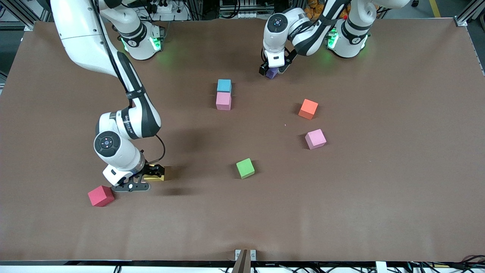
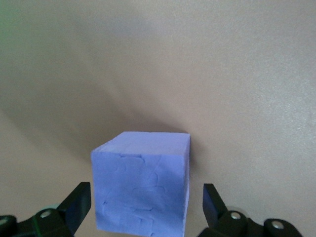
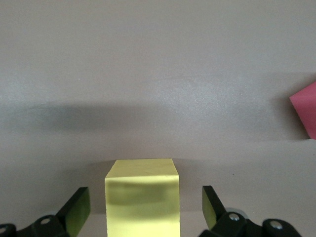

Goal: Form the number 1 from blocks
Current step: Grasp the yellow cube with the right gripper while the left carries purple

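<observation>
Straddling the yellow block (image 3: 142, 196), the right end effector (image 3: 145, 210) hovers above the worktop (image 1: 379, 197), fingers spread with gaps either side; block square to the fingers, no long axis, just beside the red cube (image 1: 100, 195). Left end effector (image 2: 147, 210) likewise spread around the purple block (image 2: 141, 182), which is turned slightly, one corner edge showing, near the left arm's base. Light blue block (image 1: 224, 85) touches a pink block (image 1: 223, 101), the pink one nearer the front camera. Second pink block (image 1: 315, 138) lies skewed between the orange cube (image 1: 308, 109) and green cube (image 1: 245, 168).
</observation>
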`<state>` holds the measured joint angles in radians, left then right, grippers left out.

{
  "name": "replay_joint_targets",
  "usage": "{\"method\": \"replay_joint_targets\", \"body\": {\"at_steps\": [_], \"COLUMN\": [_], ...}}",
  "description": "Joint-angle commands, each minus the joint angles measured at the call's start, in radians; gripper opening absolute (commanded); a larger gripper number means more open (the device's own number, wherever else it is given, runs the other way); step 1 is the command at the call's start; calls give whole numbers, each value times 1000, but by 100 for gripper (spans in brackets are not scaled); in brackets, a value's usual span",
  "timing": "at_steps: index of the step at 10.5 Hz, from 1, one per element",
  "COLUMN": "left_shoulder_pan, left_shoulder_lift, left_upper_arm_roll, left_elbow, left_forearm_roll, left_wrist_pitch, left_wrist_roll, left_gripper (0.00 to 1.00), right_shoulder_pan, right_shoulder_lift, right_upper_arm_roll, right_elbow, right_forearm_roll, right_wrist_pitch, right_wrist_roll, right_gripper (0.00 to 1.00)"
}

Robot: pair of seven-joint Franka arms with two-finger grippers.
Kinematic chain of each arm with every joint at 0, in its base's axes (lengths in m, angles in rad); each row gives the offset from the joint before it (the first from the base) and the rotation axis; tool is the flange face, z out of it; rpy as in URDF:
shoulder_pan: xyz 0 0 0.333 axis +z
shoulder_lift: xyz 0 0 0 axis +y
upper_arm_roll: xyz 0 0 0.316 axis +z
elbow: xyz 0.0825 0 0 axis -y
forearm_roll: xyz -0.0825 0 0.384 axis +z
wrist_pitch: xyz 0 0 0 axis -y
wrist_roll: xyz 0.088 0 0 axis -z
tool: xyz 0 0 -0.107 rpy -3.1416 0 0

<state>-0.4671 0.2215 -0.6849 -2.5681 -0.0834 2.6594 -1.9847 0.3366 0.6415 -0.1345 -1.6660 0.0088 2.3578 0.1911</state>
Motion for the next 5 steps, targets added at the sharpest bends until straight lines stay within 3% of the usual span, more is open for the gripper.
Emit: {"method": "replay_joint_targets", "body": {"at_steps": [1, 2, 3, 4, 5], "left_shoulder_pan": [1, 1, 7, 16, 36], "left_shoulder_lift": [10, 13, 18, 18, 18], "left_upper_arm_roll": [-8, -8, -7, -5, -4], "left_elbow": [-4, -6, -6, -4, -1], "left_forearm_roll": [-18, -18, -16, -16, -16], "left_wrist_pitch": [17, 17, 17, 17, 17], "left_wrist_roll": [13, 18, 24, 33, 36], "left_gripper": [100, 94, 43, 0, 0], "right_shoulder_pan": [-13, -10, -8, -5, -4], "right_shoulder_lift": [30, 36, 40, 46, 52], "right_upper_arm_roll": [7, 7, 7, 7, 6], "right_elbow": [26, 25, 25, 25, 23], "right_forearm_roll": [-7, -7, -7, -6, -6], "right_wrist_pitch": [-3, 6, 8, 8, 9], "right_wrist_roll": [-16, -16, -16, -15, -15], "right_gripper": [100, 100, 100, 100, 100]}}
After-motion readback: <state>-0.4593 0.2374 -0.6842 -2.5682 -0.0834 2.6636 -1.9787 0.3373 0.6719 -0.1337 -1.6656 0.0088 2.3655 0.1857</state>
